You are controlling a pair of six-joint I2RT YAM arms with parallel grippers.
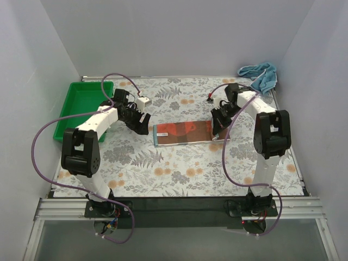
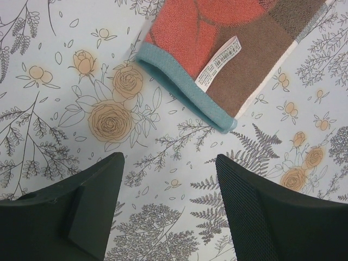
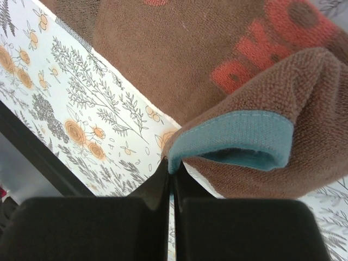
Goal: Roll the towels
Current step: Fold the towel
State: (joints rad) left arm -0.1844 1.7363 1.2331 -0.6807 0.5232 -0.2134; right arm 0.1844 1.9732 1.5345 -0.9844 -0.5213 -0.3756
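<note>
The red towel (image 1: 182, 133) lies as a flat strip in the middle of the floral tabletop (image 1: 179, 174), running left to right between the two arms. The blue towel (image 1: 260, 76) sits crumpled in the upper right corner of the top view, well apart from both grippers. A green tray (image 1: 81, 106) stands at the upper left.

The left gripper (image 1: 140, 124) hovers just beside the strip's left end with its jaws apart and nothing between them. In the left wrist view its dark fingers (image 2: 81, 217) fill the bottom of the frame. The red towel's (image 2: 217, 32) teal-hemmed end lies in the upper middle, clear of the fingers, with a white label (image 2: 220, 62) showing on it.

The right gripper (image 1: 217, 128) is at the strip's right end. In the right wrist view its jaws are pressed together at the bottom of the frame, the right gripper (image 3: 171, 179) pinching the corner of the teal hem. That end of the red towel (image 3: 217, 65) is lifted off the tabletop and curled over onto the brown cloth behind it.
</note>
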